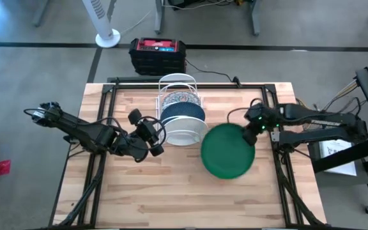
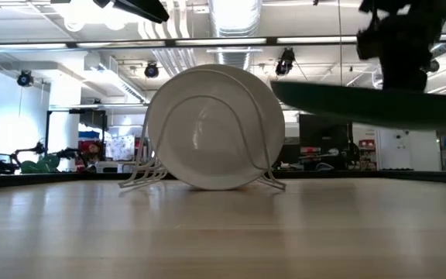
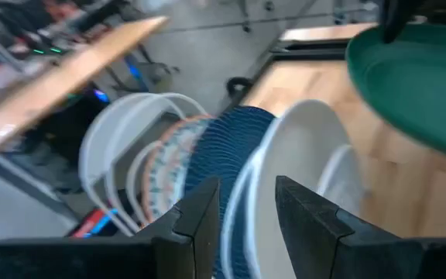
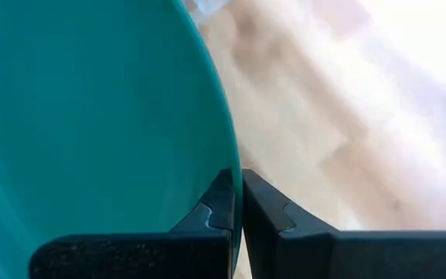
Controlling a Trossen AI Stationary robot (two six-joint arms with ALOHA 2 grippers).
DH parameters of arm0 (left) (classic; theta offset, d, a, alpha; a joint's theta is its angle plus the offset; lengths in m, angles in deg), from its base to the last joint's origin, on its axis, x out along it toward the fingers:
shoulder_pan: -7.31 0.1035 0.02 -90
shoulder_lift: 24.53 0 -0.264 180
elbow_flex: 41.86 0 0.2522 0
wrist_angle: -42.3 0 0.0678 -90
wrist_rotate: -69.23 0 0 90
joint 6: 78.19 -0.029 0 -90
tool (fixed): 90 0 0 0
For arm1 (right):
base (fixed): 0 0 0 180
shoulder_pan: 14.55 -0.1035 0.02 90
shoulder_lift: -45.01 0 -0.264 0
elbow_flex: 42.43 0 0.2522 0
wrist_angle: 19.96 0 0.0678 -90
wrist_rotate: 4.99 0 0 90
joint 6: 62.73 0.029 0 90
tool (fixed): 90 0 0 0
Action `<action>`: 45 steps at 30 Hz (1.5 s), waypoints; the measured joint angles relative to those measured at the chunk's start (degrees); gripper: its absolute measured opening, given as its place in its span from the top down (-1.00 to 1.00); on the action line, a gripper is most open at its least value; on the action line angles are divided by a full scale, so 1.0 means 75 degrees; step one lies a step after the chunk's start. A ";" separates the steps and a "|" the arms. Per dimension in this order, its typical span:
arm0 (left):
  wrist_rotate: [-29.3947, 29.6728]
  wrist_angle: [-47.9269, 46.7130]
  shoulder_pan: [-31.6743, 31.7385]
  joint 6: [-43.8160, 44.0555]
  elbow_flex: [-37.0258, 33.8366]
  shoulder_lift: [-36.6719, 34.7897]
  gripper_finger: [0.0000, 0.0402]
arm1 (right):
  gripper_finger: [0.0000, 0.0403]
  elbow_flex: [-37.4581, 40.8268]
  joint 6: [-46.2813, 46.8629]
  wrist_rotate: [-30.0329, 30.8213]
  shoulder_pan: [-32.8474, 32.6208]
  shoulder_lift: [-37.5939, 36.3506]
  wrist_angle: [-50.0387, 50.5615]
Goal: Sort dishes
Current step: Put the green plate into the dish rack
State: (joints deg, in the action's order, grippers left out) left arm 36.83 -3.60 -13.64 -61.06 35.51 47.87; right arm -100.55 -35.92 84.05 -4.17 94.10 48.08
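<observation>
Green dish (image 1: 227, 151) pinched at rim by right gripper (image 1: 253, 130), held above table (image 1: 171, 191). Left gripper (image 1: 153, 135) slightly parted, empty, beside rack (image 1: 179, 82).

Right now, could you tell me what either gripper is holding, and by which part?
The right gripper pinches the green dish at its rim, lifted off the table. The left gripper is open, holding nothing.

White wire rack (image 1: 179, 110) on wooden table (image 1: 171, 191); red-topped black box (image 1: 158, 55) and white fan base (image 1: 107, 38) beyond.
</observation>
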 joint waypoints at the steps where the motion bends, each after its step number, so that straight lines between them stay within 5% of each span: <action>1: 0.0203 0.0001 -0.0013 -0.0011 0.0000 0.0000 0.42 | 1.00 -0.0161 -0.0074 0.0087 0.0000 -0.0072 -0.0022; 7: 0.0910 0.0003 -0.0202 -0.0589 0.0237 -0.0003 0.42 | 1.00 -0.1379 -0.0563 0.0199 0.0003 -0.0203 0.0461; 12: 0.1059 0.0007 -0.0207 -0.1186 0.0432 -0.0012 0.42 | 1.00 -0.2382 -0.0925 0.1097 0.0003 -0.0155 0.0586; 21: 0.2202 -0.0118 -0.0207 -0.1655 0.0425 -0.0015 0.42 | 1.00 -0.2859 -0.2666 0.3146 0.0057 0.0334 -0.1687; 45: 0.2938 -0.0769 -0.0285 -0.1800 0.0414 -0.0061 0.42 | 1.00 -0.3561 -0.5955 0.3341 0.2129 0.2881 -0.7448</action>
State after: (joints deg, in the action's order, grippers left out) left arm 58.86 -9.36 -15.78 -74.55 38.61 47.41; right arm -127.26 -80.58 109.11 11.79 115.71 -7.78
